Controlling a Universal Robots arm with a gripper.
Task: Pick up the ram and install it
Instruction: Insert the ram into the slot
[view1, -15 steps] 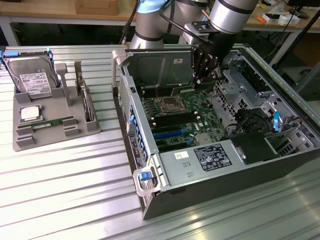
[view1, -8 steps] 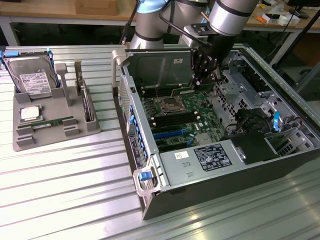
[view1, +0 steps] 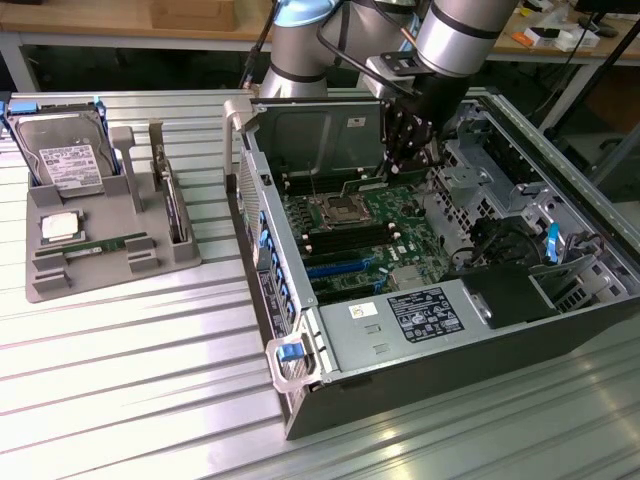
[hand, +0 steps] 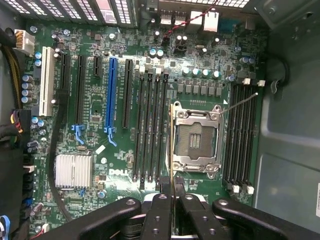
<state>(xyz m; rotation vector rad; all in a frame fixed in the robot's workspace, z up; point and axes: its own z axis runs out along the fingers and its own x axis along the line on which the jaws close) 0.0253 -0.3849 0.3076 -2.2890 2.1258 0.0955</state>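
The black fingers (hand: 160, 212) of the gripper (hand: 172, 200) are being seen closest to the wrist camera, drawn narrowly together on the ram (hand: 172, 150), which is being gripped edge-on so that it is being shown as a thin pale line. The stick is being held over the motherboard (hand: 95, 145), along the edge of the open processor socket (hand: 197, 137), between that socket and the nearest bank of black memory slots (hand: 150, 125); whether its lower edge is touching the board cannot be told. Beyond the socket, another bank of black slots (hand: 240, 135) is being shown, and a blue expansion slot (hand: 111, 95) and a finned silver heatsink (hand: 74, 170) are lying on the far side of the first bank. In the exterior view, the gripper is being held inside the open computer case (view1: 450, 370), above the far part of the board. Well apart, toward the exterior view's left, a grey tray (view1: 60, 280) is resting on the ribbed metal table (view1: 120, 380), with a spare green stick (view1: 100, 245), a square silver chip (view1: 60, 225) and a hard drive (view1: 65, 160) being kept in it.
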